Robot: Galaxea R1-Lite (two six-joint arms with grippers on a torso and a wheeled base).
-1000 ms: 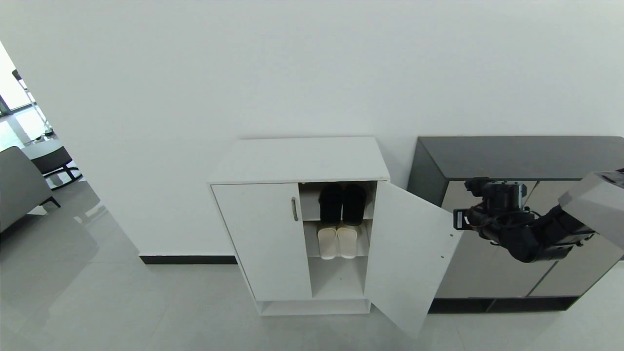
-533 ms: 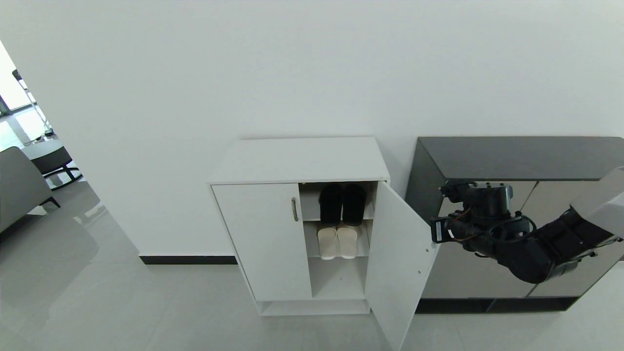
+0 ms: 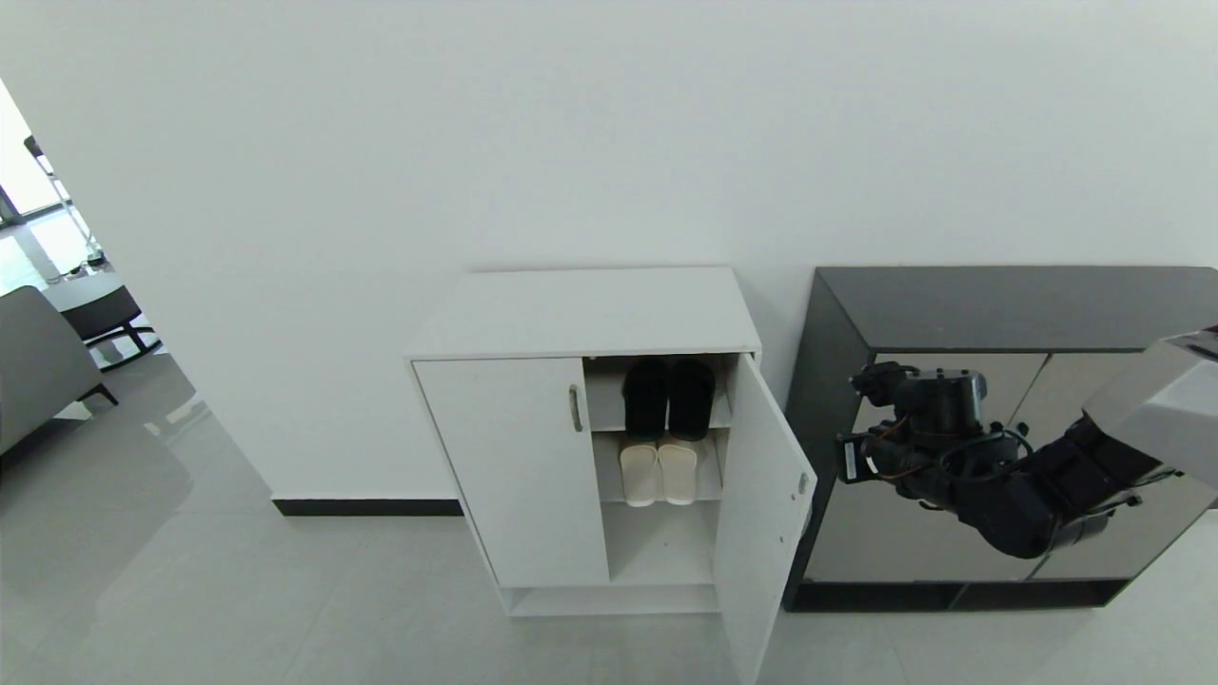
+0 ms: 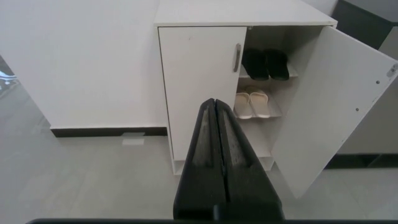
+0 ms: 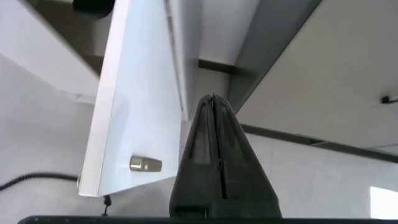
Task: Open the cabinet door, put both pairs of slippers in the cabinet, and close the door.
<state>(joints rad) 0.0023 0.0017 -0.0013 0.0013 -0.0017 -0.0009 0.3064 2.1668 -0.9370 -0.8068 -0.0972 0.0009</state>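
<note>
The cabinet (image 3: 580,314) door (image 3: 761,495) has swung further toward shut, with the right hand (image 5: 212,99), fingers pressed together, following close by its outer face. The left hand (image 4: 216,102) is closed and empty. Inside, the black slippers (image 3: 669,395) sit on the upper shelf, with the cream slippers (image 3: 658,471) on the shelf below.

1. Dark sideboard (image 3: 999,304) with pale doors stood against the white wall (image 3: 609,133), right side.
2. Grey armchair (image 3: 38,366) and small dark table (image 3: 100,312) sat far left.
3. Black skirting strip (image 3: 366,507) met the pale tiled floor (image 3: 238,609).
</note>
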